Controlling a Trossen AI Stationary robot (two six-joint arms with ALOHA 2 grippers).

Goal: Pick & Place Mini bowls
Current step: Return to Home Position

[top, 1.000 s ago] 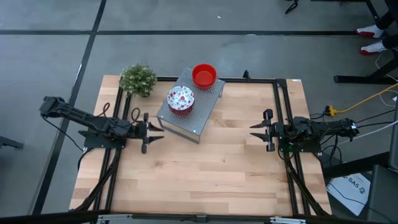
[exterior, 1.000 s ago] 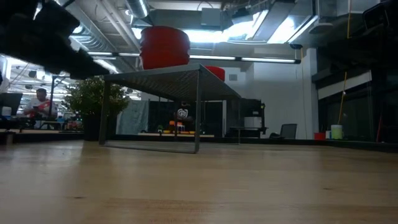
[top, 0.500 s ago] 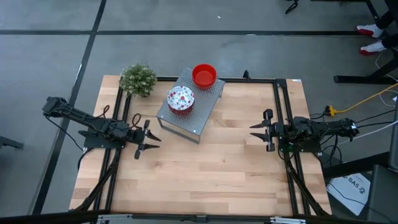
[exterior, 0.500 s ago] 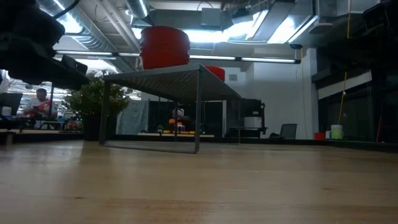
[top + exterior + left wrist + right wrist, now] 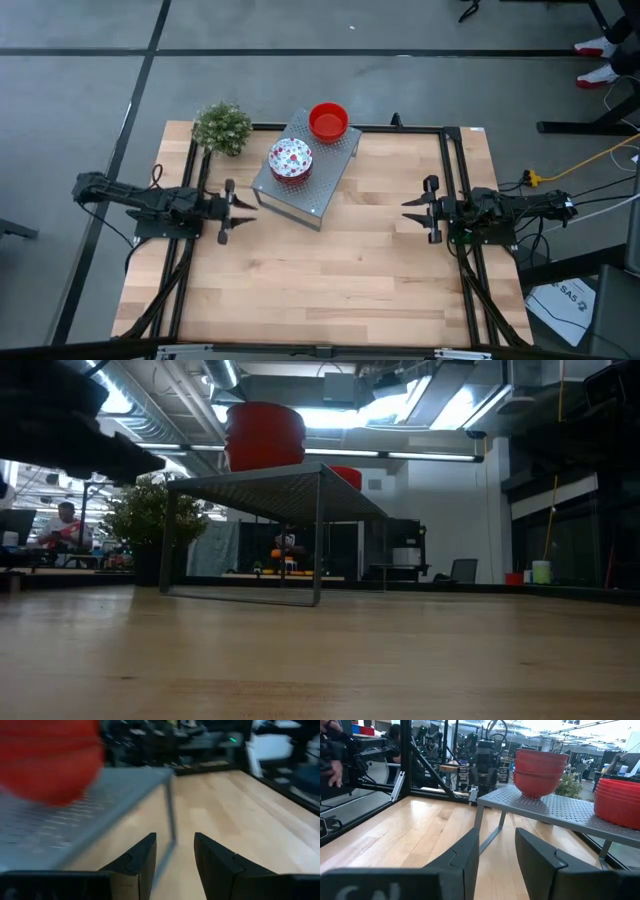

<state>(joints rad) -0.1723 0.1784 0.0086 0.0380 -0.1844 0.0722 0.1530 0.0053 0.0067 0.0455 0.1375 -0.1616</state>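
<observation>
Two stacks of mini bowls stand on top of a grey perforated metal stand [image 5: 305, 180]: one white with red speckles inside [image 5: 290, 158], one plain red [image 5: 328, 121]. From the side both stacks look red, the speckled one [image 5: 540, 770] and the plain one [image 5: 620, 800]. My left gripper [image 5: 246, 206] hovers level at the table's left, open, just left of the stand, whose leg [image 5: 170, 805] shows past its fingertips. My right gripper [image 5: 408, 210] hovers level at the table's right, open, pointing at the stand. Neither gripper has anything between its fingers.
A small green plant [image 5: 222, 127] stands at the far left corner beside the stand. A black frame [image 5: 445, 180] runs along the table's sides and far edge. Bare wood [image 5: 330, 280] stretches between the grippers and to the near edge. A person [image 5: 62, 525] sits in the room beyond.
My left gripper has drawn back a little toward the table's left edge, away from the stand, its arm folding in. It was tipped askew half a second ago and now lies level again. The bowls have not moved.
</observation>
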